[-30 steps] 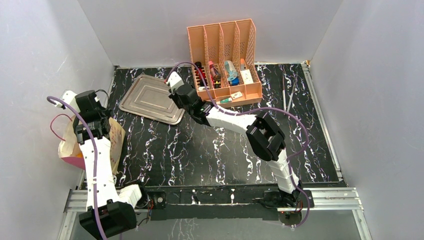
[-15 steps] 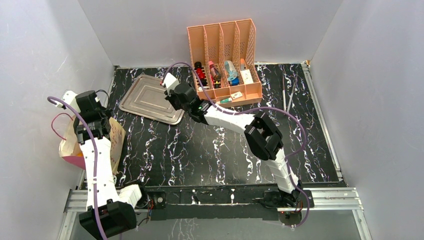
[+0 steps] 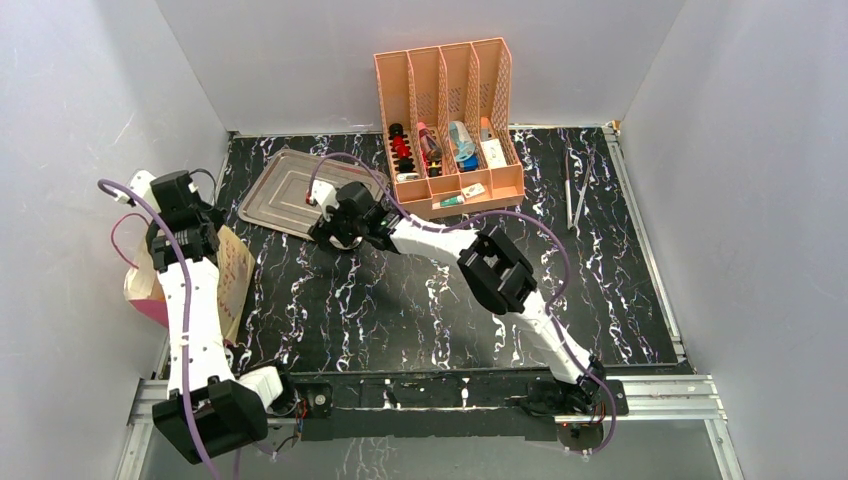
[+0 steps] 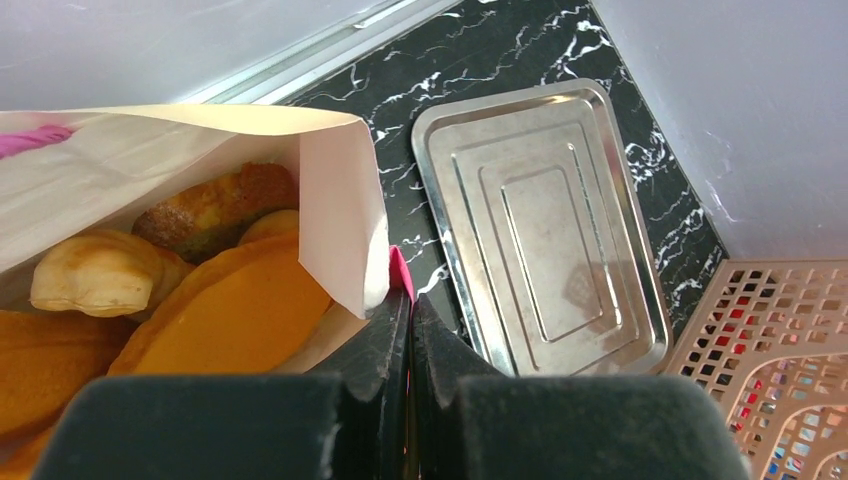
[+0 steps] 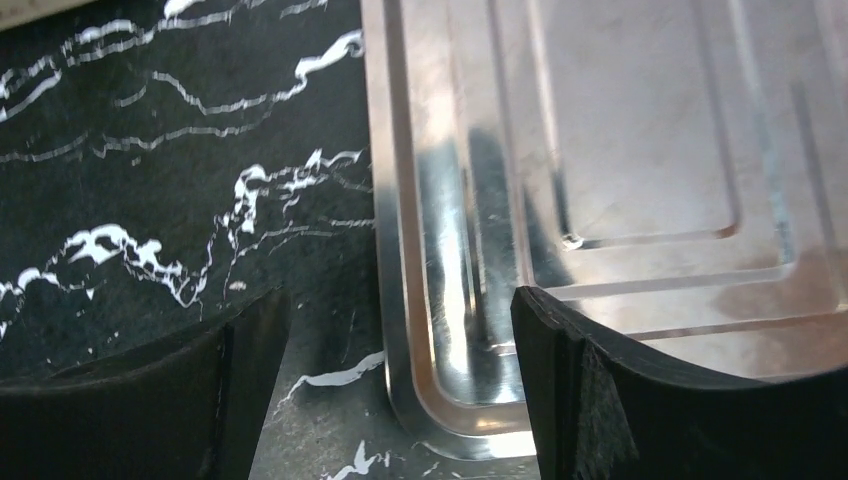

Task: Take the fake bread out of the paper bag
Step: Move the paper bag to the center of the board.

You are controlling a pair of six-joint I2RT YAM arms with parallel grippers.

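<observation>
The cream paper bag (image 3: 232, 278) with pink sides stands at the table's left edge, its mouth held apart. Inside it lie pieces of fake bread (image 4: 225, 320): a flat orange one, a pale roll (image 4: 95, 275) and a brown sugared one (image 4: 215, 205). My left gripper (image 4: 408, 300) is shut on the paper bag's (image 4: 335, 200) rim at a pink corner. My right gripper (image 3: 327, 233) hovers open and empty over the near corner of the metal tray (image 3: 285, 195). In the right wrist view its fingers (image 5: 560, 360) straddle the tray's (image 5: 600, 150) rim, the gripper (image 5: 400, 315) low over it.
A peach slotted organizer (image 3: 450, 120) with small bottles and tubes stands at the back centre. Its mesh corner (image 4: 790, 340) shows in the left wrist view. Two thin sticks (image 3: 575, 195) lie at the back right. White walls close in on three sides.
My right arm has moved toward the near side from beside the organizer to the tray's near corner, and its jaws have opened. My left arm has shifted slightly, still gripping the bag.
</observation>
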